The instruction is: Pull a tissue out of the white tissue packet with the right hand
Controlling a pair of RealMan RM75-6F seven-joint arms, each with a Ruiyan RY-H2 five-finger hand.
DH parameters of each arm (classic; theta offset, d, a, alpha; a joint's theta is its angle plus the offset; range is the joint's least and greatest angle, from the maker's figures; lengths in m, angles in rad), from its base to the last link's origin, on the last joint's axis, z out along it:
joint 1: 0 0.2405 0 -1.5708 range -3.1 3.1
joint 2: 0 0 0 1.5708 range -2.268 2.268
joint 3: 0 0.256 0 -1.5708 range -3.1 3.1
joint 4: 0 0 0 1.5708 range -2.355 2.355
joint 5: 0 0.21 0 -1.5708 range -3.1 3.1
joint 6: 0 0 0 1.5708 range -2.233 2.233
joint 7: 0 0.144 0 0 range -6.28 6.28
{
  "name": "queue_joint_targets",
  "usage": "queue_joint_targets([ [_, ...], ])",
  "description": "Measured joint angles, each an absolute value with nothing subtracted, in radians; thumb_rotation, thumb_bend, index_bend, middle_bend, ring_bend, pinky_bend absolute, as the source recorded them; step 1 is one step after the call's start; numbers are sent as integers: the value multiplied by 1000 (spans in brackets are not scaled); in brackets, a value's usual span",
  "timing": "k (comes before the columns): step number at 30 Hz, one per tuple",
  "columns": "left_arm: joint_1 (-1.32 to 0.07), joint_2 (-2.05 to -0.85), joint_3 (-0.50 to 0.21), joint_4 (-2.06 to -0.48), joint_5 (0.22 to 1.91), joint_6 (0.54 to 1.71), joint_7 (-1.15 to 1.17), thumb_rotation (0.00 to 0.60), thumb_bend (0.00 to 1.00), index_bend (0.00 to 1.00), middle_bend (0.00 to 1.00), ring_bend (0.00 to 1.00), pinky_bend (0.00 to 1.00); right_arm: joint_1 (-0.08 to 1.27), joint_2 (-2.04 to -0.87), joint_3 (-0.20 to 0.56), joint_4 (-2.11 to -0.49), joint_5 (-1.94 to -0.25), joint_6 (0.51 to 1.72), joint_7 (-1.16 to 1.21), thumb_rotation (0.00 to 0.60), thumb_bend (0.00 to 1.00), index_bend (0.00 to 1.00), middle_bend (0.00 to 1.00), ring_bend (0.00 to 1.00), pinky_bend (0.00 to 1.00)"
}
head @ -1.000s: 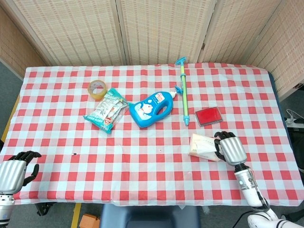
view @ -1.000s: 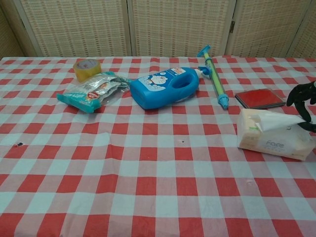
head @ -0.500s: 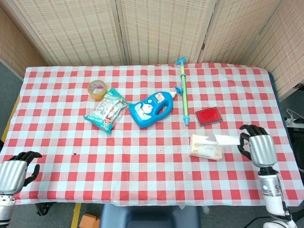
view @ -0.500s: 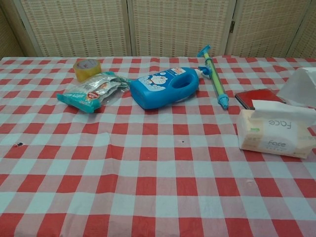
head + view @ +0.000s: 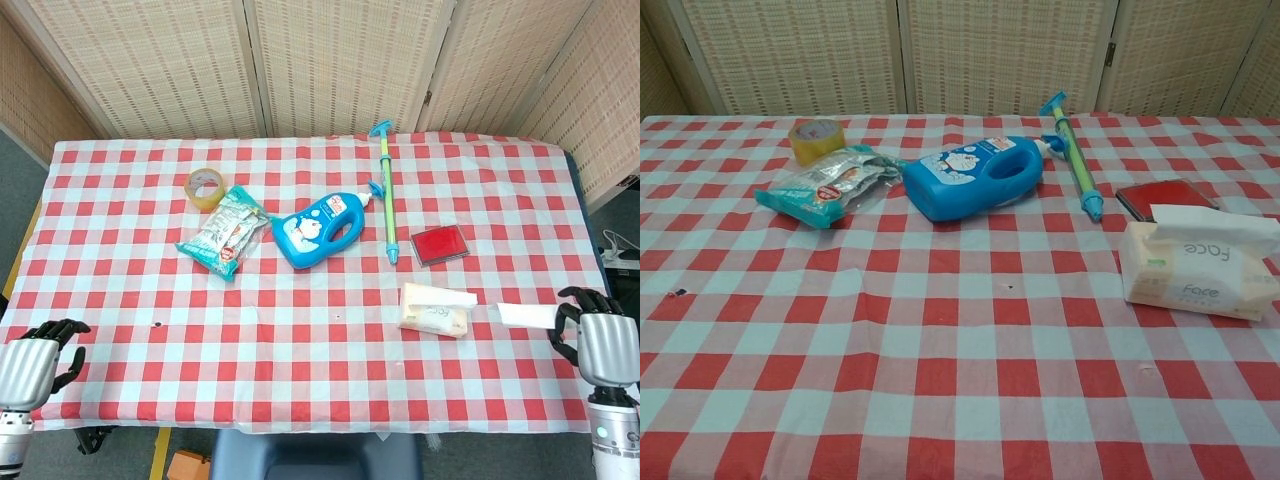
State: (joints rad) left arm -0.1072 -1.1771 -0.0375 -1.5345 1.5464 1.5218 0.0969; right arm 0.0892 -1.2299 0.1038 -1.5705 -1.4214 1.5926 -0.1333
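Note:
The white tissue packet [image 5: 433, 311] lies on the checked table right of centre, a fresh sheet sticking out of its top; the chest view shows the packet [image 5: 1196, 272] at the right edge. My right hand [image 5: 596, 340] is at the table's right edge, well right of the packet, pinching a pulled-out white tissue [image 5: 527, 315] that stretches left from its fingers. The chest view does not show this hand. My left hand [image 5: 35, 362] hangs at the front left corner with its fingers curled in, holding nothing.
A blue detergent bottle [image 5: 320, 228] lies mid-table beside a green-blue pump rod [image 5: 386, 195]. A red pad [image 5: 439, 244] sits behind the packet. A snack bag [image 5: 223, 233] and tape roll [image 5: 205, 187] are at the left.
My right hand has moved right from the packet to the table edge, drawing a tissue fully out. A new sheet now stands up from the packet. The left hand has stayed put.

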Motion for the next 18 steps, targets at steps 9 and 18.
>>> queue_joint_targets([
  [9, -109, -1179, -39, -1530, 1538, 1513, 99, 600, 493, 415, 395, 363, 511, 47, -1153, 93, -1667, -1422, 1589, -72, 600, 135, 277, 340, 275, 388],
  [18, -116, -1183, -36, -1520, 1533, 1492, 94, 600, 492, 416, 395, 363, 511, 53, -1176, 115, -1666, -1409, 1573, -41, 600, 126, 254, 305, 255, 388],
])
